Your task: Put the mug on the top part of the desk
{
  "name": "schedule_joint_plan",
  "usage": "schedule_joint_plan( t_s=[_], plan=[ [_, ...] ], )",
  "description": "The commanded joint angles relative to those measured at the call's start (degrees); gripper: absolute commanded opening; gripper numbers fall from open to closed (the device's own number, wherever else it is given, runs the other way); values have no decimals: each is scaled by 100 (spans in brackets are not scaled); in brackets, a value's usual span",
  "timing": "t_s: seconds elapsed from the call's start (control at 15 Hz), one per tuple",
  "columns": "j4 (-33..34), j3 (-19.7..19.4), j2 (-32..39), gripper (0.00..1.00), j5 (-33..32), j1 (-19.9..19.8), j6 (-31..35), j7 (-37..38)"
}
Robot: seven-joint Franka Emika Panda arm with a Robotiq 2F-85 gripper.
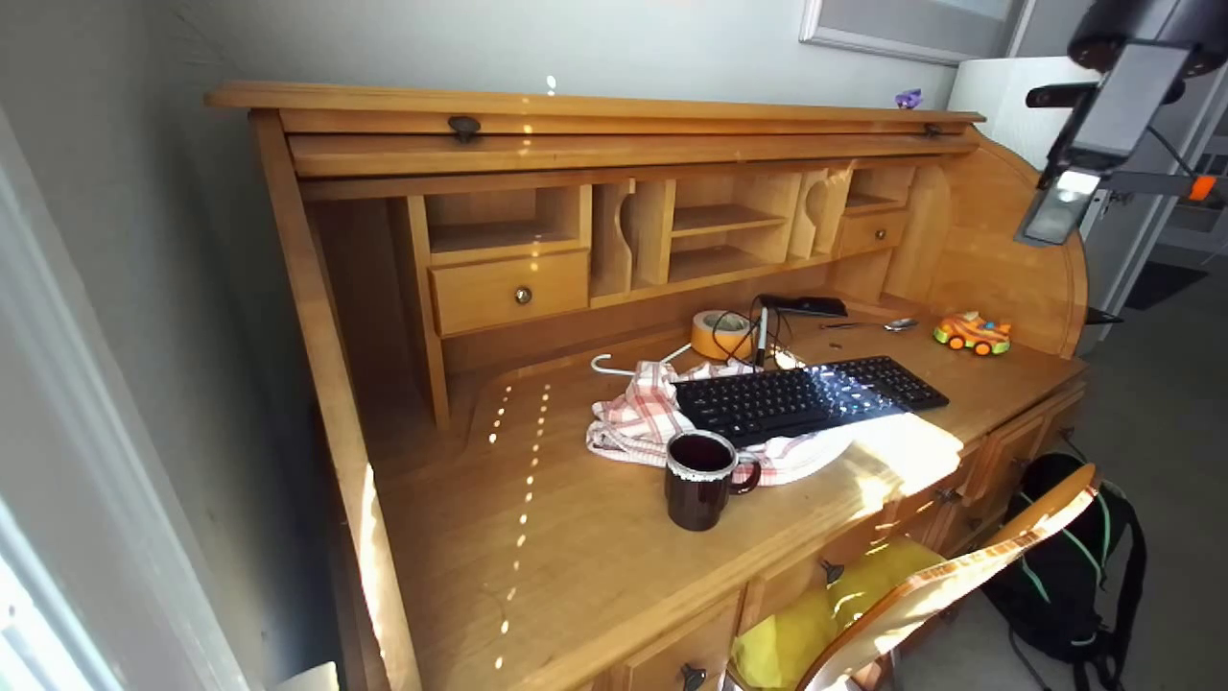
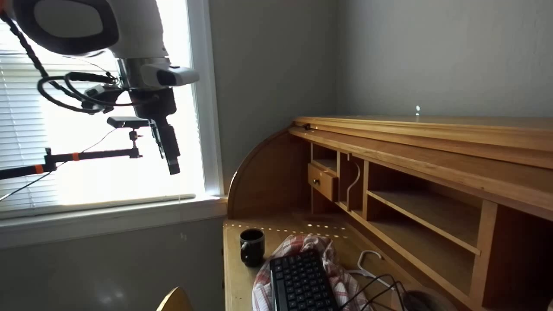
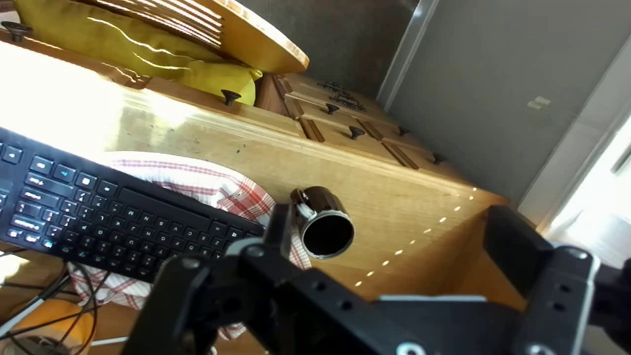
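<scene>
The dark mug point(image 1: 695, 501) stands upright on the lower writing surface, beside the checked cloth. It also shows in an exterior view point(image 2: 255, 247) and in the wrist view point(image 3: 324, 201), where it appears near the centre, between the fingers' directions and nearer the left finger. My gripper point(image 3: 397, 229) is open and empty, with its fingers wide apart. It hangs in the air well above the desk in both exterior views point(image 1: 1050, 216) point(image 2: 172, 162), apart from the mug. The top part of the desk point(image 1: 614, 104) is the long board above the cubbyholes, also visible in an exterior view point(image 2: 432, 122).
A black keyboard point(image 1: 806, 395) lies on a red-white cloth point(image 1: 638, 422) next to the mug. Orange tape point(image 1: 708, 336), cables, a hanger and a toy car point(image 1: 974, 332) are further along. A chair point(image 1: 950, 566) stands at the front. A purple item point(image 1: 908, 98) is at the top board's end.
</scene>
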Motion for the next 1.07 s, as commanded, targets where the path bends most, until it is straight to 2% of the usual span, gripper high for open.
schedule_joint_plan(
  t_s=[0.0, 0.13, 0.2, 0.33, 0.73, 0.8, 1.0],
  plan=[
    [548, -112, 934, 100, 267, 1, 259, 45],
    [763, -191, 1331, 100, 415, 31, 325, -186],
    [460, -83, 882, 100, 207, -45, 275, -28],
    [551, -82, 1061, 100, 214, -53, 286, -40],
    [551, -74, 972, 100, 212, -48, 285, -39],
    [639, -123, 1103, 100, 318, -20, 237, -139],
    [919, -60, 1726, 100, 100, -55, 549, -108]
  ],
)
